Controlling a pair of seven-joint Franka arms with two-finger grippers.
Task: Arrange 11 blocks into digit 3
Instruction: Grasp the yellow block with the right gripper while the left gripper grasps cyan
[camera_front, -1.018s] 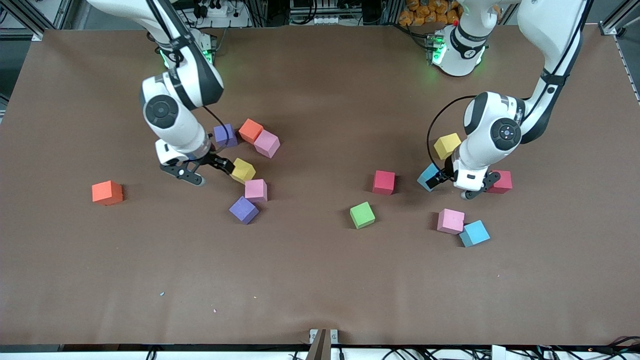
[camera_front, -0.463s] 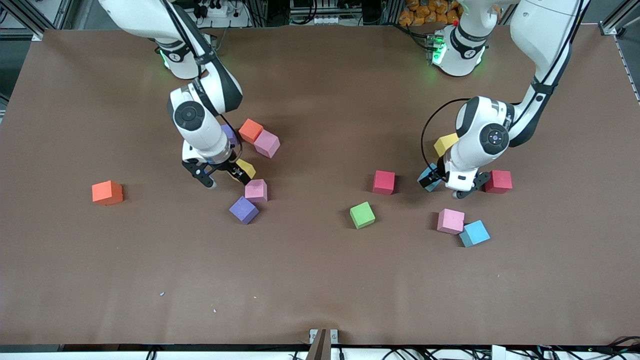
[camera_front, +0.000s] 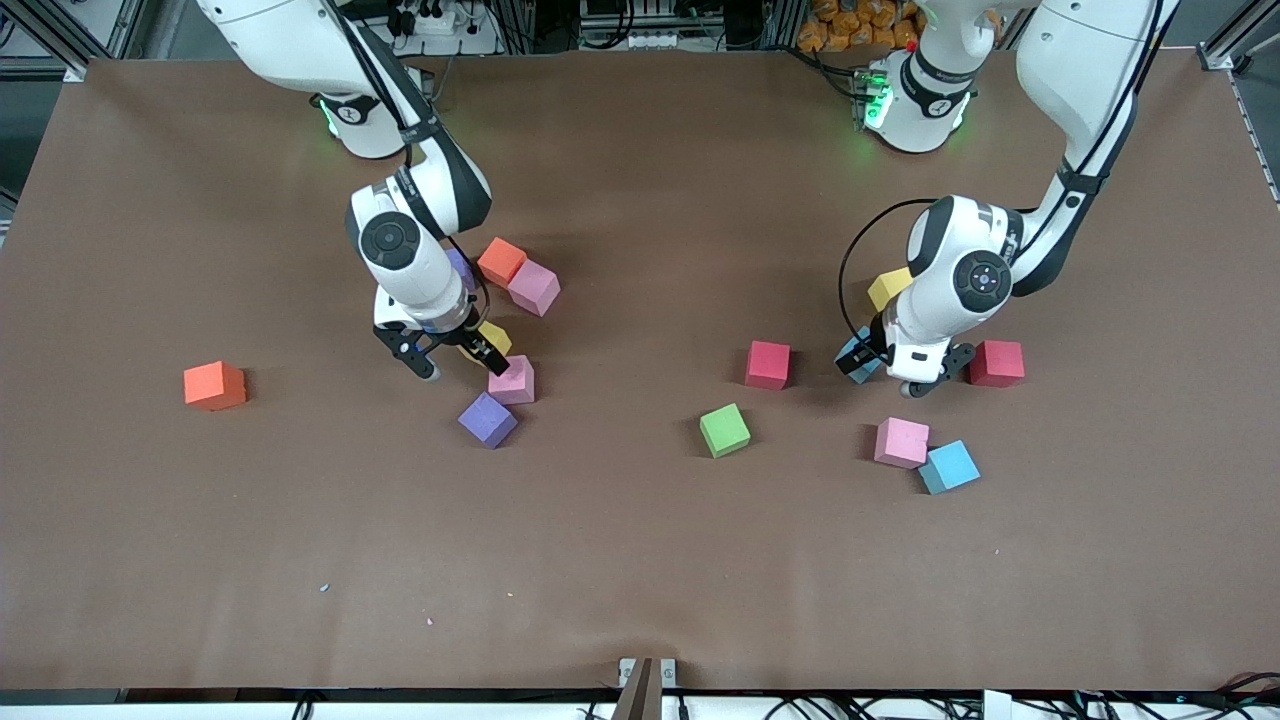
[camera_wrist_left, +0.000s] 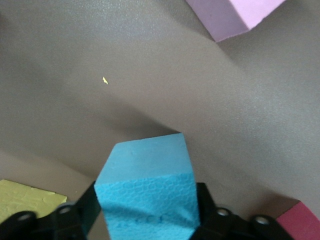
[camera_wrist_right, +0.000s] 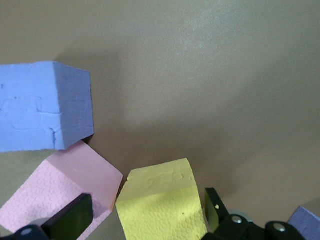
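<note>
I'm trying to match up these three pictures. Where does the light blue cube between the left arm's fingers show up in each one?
Front view: light blue cube peeks out beside the left gripper, between a red cube and another red one.
Left wrist view: it fills the lower middle, the fingers at its sides.
Right wrist view: not in it.
Shared landmark: the yellow cube next to it.

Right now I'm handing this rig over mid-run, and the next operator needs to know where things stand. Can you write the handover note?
Left pincer: closing on a light blue block, beside a red block.
Right pincer: open around a yellow block, beside a pink block; not gripped.
Blocks: two loose scattered groups, one at each arm's end; a green block sits between them, and an orange block sits alone toward the right arm's end.
Done: no part of the digit 3 is laid.
Left: all eleven placements.
</note>
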